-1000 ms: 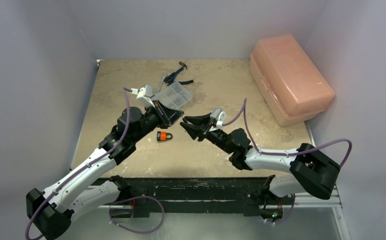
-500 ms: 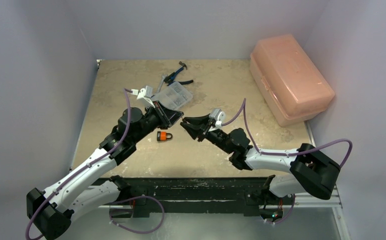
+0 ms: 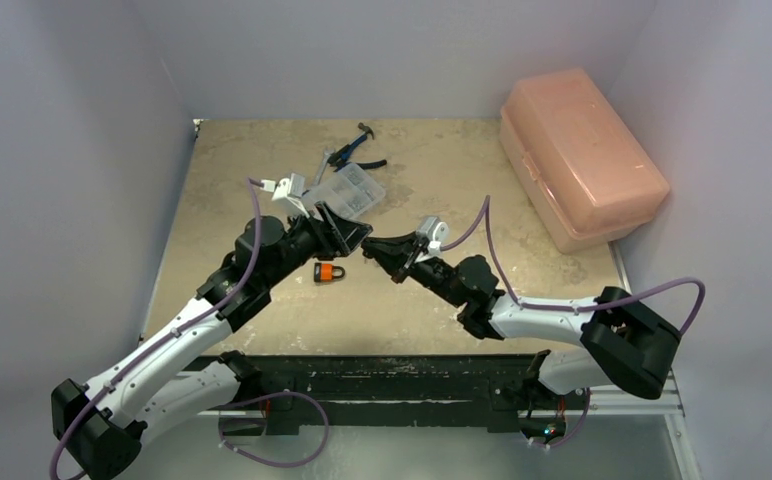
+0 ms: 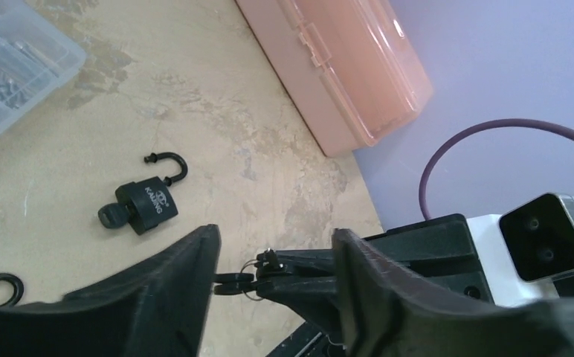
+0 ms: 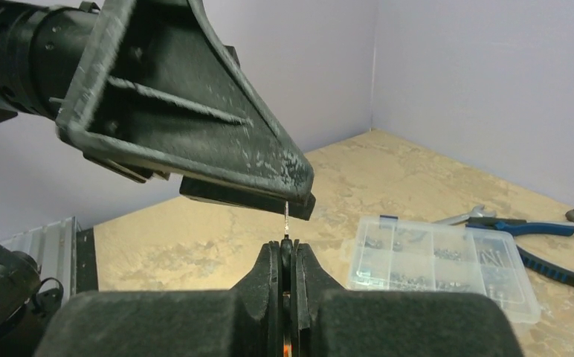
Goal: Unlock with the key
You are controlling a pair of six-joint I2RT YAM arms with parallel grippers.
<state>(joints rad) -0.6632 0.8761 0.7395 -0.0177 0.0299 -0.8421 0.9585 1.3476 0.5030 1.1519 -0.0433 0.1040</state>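
Note:
The key (image 4: 233, 281), part of a small ringed bunch, is pinched in my right gripper (image 4: 269, 269), which is shut. Its thin metal blade (image 5: 287, 217) sticks up from the tips of the right gripper (image 5: 287, 249) toward a left finger (image 5: 195, 111). My left gripper (image 4: 276, 238) is open, its jaws standing either side of the right gripper's tip, and the black key heads touch one finger. Both grippers meet above the table (image 3: 362, 243). An orange padlock (image 3: 329, 271) lies below them. A black padlock (image 4: 146, 204) with its shackle swung open lies nearby.
A clear parts organizer (image 3: 347, 192) sits behind the grippers, with blue-handled pliers (image 3: 354, 152) and a small hammer (image 3: 367, 130) beyond it. A large pink lidded box (image 3: 580, 155) fills the right rear of the table. Walls enclose three sides.
The right gripper has shut on the key while the left gripper, shut before, has opened. The right gripper has stayed in about the same place.

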